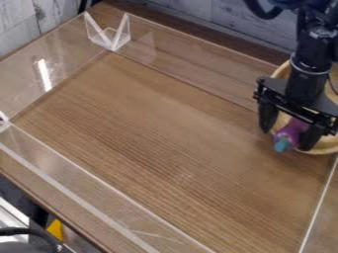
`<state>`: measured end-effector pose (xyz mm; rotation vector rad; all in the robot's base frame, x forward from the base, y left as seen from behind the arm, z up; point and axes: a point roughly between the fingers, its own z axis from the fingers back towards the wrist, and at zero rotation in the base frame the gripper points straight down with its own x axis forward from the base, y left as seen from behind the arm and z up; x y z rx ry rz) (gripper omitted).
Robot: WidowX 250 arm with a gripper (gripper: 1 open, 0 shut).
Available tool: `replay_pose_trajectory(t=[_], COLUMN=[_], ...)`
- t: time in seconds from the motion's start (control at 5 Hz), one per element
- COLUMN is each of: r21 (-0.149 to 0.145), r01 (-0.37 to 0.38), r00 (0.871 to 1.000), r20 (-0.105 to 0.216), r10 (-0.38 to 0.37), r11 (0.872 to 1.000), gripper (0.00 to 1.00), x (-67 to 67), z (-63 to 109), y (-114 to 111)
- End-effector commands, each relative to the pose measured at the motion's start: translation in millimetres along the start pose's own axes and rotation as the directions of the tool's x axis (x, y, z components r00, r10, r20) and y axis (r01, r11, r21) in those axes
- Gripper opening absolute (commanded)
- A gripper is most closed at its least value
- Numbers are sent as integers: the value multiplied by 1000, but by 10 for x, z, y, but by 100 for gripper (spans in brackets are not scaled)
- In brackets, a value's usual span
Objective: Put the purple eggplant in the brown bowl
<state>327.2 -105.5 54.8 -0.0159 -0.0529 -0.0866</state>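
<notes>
My gripper (294,121) hangs pointing down over the near rim of the brown bowl (321,147), jaws spread wide and gripping nothing. The purple eggplant (291,134) lies between them at that rim, seemingly resting on it (my fingers hide part), long axis slanting, teal cap low toward the tabletop (158,128).

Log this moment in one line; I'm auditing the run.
gripper: open | purple eggplant: in brown bowl, under gripper
</notes>
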Motion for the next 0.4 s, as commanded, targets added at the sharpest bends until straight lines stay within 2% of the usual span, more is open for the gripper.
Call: replay_pose_trajectory(t=[0.0, 0.2], r21=[-21, -20], r01=[-14, -16], r00=[997, 997], r20=[78, 75], r10=[15, 18], r11=[1000, 1000], gripper=[100, 100], x=[65, 71], z=[294, 281], y=[43, 55])
